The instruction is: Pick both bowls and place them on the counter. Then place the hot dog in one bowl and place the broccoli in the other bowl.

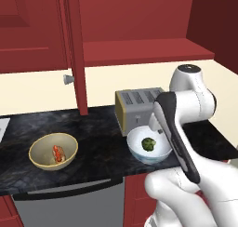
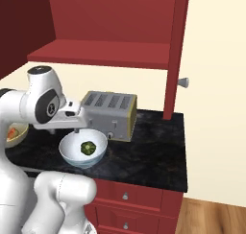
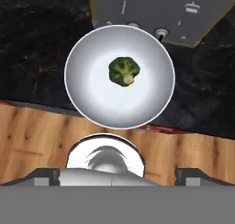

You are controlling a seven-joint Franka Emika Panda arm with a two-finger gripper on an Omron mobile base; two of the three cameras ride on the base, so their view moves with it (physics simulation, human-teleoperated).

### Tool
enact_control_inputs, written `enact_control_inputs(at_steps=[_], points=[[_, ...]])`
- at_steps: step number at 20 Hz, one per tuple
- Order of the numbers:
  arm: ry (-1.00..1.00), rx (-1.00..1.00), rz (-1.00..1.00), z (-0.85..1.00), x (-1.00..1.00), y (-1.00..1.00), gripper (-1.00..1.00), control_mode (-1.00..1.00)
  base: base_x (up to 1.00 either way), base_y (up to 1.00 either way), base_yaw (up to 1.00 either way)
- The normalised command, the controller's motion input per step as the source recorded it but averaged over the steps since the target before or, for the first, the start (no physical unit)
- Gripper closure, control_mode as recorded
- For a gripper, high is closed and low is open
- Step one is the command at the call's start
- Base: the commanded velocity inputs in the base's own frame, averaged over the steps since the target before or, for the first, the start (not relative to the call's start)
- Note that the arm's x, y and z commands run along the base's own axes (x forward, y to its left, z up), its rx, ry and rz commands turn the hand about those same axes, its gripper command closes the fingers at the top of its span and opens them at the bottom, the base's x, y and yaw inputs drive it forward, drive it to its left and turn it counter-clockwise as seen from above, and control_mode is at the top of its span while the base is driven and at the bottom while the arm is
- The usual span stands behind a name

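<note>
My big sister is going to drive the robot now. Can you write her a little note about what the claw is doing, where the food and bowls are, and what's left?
Gripper: open, empty, above the white bowl.
Plain olive-tan bowl: on the black marble-look counter, reddish hot dog in its bun inside.
White blue-patterned bowl: on the counter in front of the silver toaster, small green broccoli floret inside.
Done: both bowls on the counter, each holding its food.
Left: nothing visible; pull the arm clear.

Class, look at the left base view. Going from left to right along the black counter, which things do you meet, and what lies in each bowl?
Olive-tan bowl holding the hot dog → toaster → white bowl holding the broccoli. The toaster and white bowl overlap in span; the toaster starts further left.
</note>
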Motion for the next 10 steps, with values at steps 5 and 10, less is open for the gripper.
enact_control_inputs(at_steps=[5, 10], points=[[-0.08, 0.0, -0.08, 0.41, -0.77, -0.14, -1.0, -1.0, 0.0, 0.0, 0.0], [-0.06, 0.0, -0.07, 0.23, -0.66, -0.06, -1.0, -1.0, 0.0, 0.0, 0.0]])
